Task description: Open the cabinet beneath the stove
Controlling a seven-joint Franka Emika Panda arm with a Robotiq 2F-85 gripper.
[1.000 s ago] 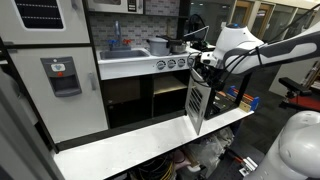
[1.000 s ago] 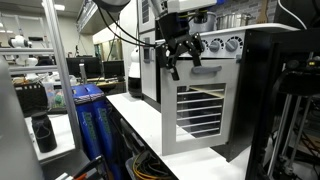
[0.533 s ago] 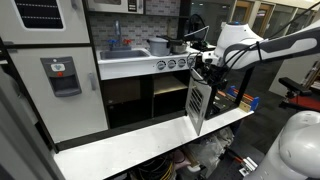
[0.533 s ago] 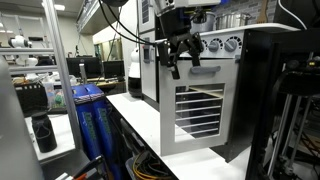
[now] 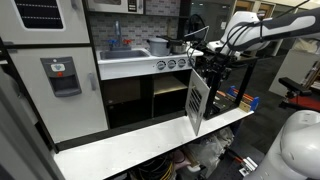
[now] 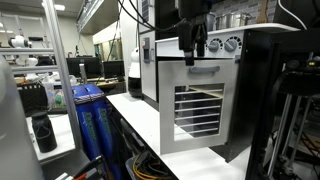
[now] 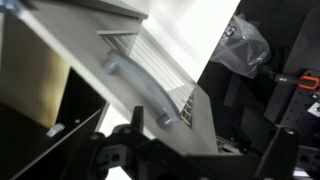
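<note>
The cabinet door [image 5: 198, 101], white-framed with grey slats, stands swung open beneath the stove [image 5: 172, 63] and its strip of round silver knobs. The dark oven interior [image 5: 170, 102] is exposed. In an exterior view the door [image 6: 199, 111] faces the camera, below the knobs [image 6: 231, 44]. My gripper [image 5: 213, 62] hangs just above the door's top edge and also shows in an exterior view [image 6: 196, 46]. In the wrist view the door handle [image 7: 136, 88] lies free ahead of my gripper [image 7: 200, 145], whose jaws stand apart with nothing between them.
A tall grey fridge door with dispenser [image 5: 62, 75] stands to the left of a doorless dark recess [image 5: 125, 100]. A white shelf [image 5: 140, 140] runs along the front. A sink with faucet [image 5: 125, 48] sits on top. Blue bins [image 6: 90, 120] stand beside the kitchen.
My gripper has lifted up and away from the door handle. The door stays open where it was.
</note>
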